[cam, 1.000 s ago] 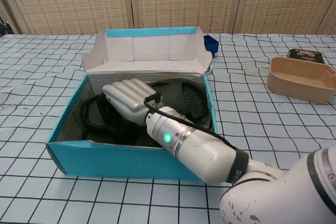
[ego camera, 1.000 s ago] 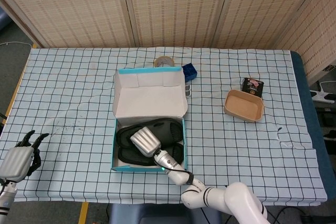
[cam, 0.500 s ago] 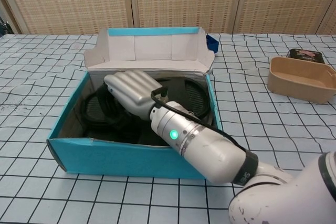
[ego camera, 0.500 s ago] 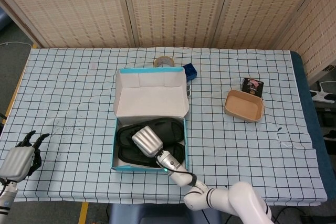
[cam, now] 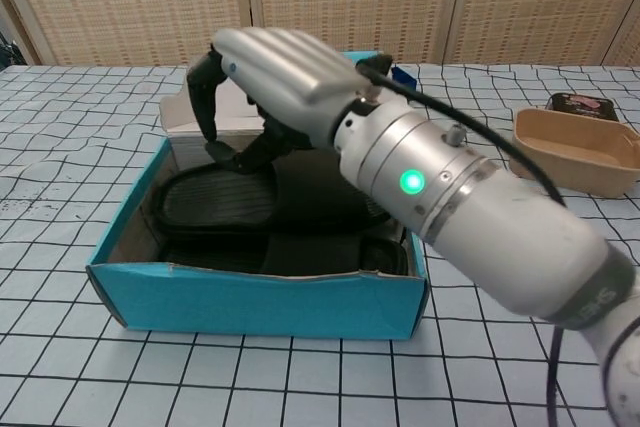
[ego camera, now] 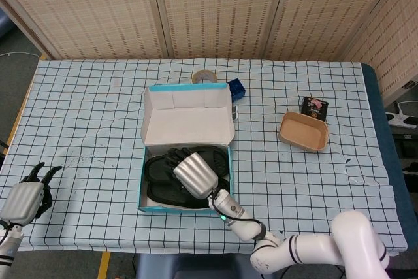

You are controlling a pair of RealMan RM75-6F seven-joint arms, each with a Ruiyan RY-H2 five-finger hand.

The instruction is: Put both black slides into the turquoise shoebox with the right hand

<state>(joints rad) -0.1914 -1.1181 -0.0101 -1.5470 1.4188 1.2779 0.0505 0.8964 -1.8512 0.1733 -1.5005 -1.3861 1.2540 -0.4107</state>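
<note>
And up it comes: the right robot hand point(cam: 275, 72), which a moment ago was pressed low inside the turquoise shoebox point(cam: 250, 297), now hangs above the box's opening, fingers point(cam: 203, 92) spread and drooping, holding nothing. Both black slides point(cam: 265, 222) lie flat in the box, one behind the other, the far one point(cam: 215, 195) clear to see at the left and the near one point(cam: 315, 252) partly shadowed under the wrist. From the head view the pair point(ego camera: 163, 181) fills the box floor, and the open lid stands up at the far side. That lift with nothing in its grasp suggests the placing is done; what remains looks like simply clearing the arm away. The left robot hand point(ego camera: 26, 197) rests at the near left edge of the desk point(ego camera: 85, 115), well apart from everything, fingers loosely apart and empty. Off to the right sit a tan tray point(ego camera: 304, 131) and a small dark packet point(ego camera: 314, 106), untouched.
</note>
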